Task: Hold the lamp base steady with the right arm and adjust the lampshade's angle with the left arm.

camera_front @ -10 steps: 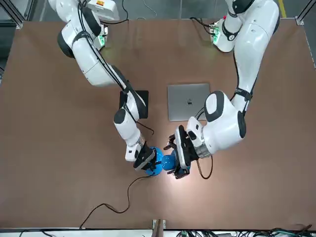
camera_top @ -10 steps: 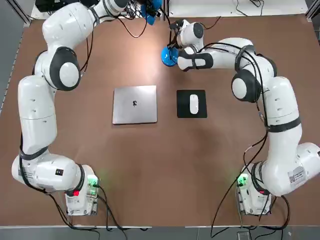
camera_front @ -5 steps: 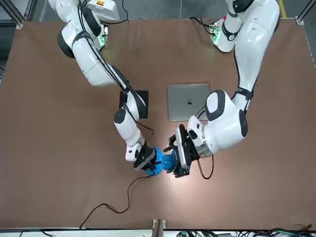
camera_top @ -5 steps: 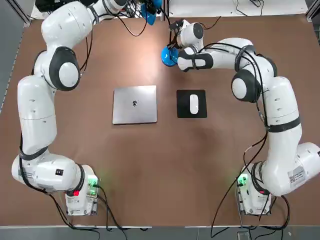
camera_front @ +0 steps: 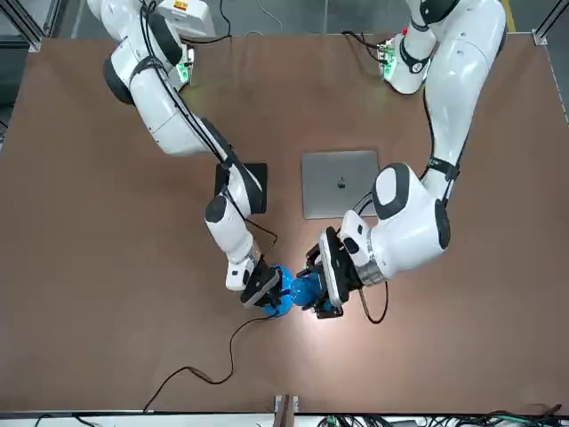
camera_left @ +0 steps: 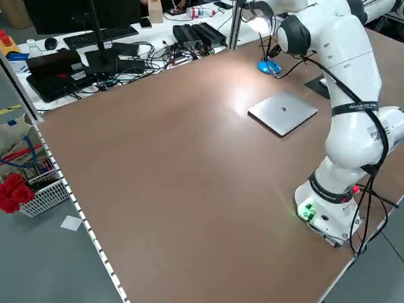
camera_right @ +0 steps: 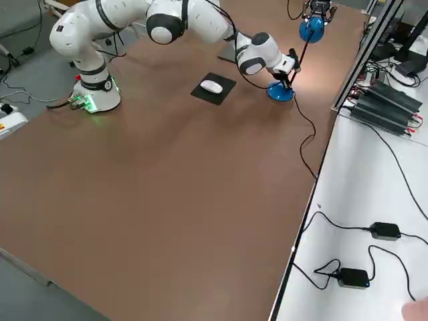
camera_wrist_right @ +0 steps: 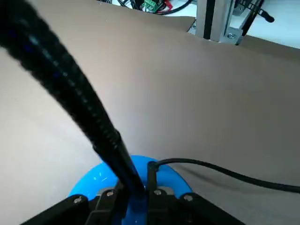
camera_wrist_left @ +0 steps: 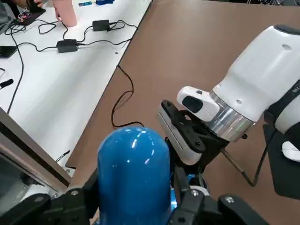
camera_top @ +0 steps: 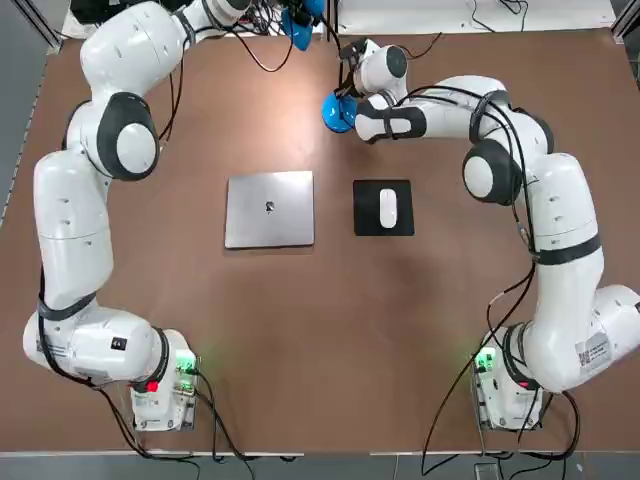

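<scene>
- From my remote station, I hold the blue lampshade (camera_wrist_left: 133, 164) between the fingers of my left hand (camera_wrist_left: 136, 174), near the middle of the table's far edge.
- My right hand (camera_wrist_right: 137, 181) is closed on the black gooseneck (camera_wrist_right: 101, 122), low down, just above the lamp base (camera_wrist_right: 167, 179).
- The round blue base rests on the table (camera_top: 290, 340), near the far edge and to the right of the lampshade, as the robot faces it.
- A black cord (camera_front: 233, 347) runs from the base across the tabletop toward the far edge.
- A closed silver laptop (camera_top: 270, 210) lies between the two arms; beside it, a white mouse (camera_top: 388, 208) sits on a black pad (camera_top: 366, 222).
</scene>
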Robot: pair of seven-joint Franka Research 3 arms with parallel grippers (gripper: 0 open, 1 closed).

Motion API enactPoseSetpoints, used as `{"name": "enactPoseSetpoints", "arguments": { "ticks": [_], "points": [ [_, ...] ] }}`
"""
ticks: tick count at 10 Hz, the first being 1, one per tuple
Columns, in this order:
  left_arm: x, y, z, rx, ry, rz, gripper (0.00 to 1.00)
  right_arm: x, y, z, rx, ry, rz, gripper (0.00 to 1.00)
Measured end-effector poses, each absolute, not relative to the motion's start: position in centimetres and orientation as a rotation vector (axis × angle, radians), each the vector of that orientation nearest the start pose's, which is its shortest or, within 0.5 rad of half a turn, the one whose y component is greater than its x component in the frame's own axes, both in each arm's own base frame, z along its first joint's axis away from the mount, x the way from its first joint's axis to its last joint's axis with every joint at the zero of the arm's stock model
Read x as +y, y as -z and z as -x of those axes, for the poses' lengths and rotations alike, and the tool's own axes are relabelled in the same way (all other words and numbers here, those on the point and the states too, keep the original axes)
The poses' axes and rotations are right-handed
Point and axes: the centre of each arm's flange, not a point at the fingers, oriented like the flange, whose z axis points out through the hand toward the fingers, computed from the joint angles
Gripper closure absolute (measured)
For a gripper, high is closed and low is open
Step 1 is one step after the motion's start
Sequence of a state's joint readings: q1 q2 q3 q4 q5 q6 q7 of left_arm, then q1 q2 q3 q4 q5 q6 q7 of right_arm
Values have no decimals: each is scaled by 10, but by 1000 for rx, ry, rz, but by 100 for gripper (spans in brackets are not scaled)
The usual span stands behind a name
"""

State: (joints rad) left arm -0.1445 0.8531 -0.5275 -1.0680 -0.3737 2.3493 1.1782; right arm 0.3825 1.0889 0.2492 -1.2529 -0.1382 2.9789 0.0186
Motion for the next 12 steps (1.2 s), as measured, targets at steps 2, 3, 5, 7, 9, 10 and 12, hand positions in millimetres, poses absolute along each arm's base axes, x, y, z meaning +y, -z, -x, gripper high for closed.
{"name": "enactPoseSetpoints", "arguments": {
  "ticks": [2, 3, 5, 7, 9, 10, 12],
  "points": [
    [-366, -418, -714, -1585, -872, -1917, 41, 416, -180, -670, -718, 845, 2611, 79],
    [-365, -418, -714, -1582, -871, -1919, 43, 416, -180, -670, -718, 845, 2611, 79],
    [-365, -418, -714, -1581, -871, -1920, 43, 416, -180, -670, -719, 846, 2611, 79],
    [-365, -418, -714, -1581, -871, -1920, 43, 416, -180, -670, -720, 847, 2611, 79],
    [-364, -417, -715, -1498, -837, -1969, 43, 416, -180, -670, -721, 848, 2612, 79],
    [-364, -416, -715, -1454, -816, -1994, 43, 416, -180, -670, -722, 848, 2612, 79],
    [-361, -415, -715, -1410, -780, -2018, 43, 416, -180, -670, -722, 849, 2611, 79]
  ]
}}
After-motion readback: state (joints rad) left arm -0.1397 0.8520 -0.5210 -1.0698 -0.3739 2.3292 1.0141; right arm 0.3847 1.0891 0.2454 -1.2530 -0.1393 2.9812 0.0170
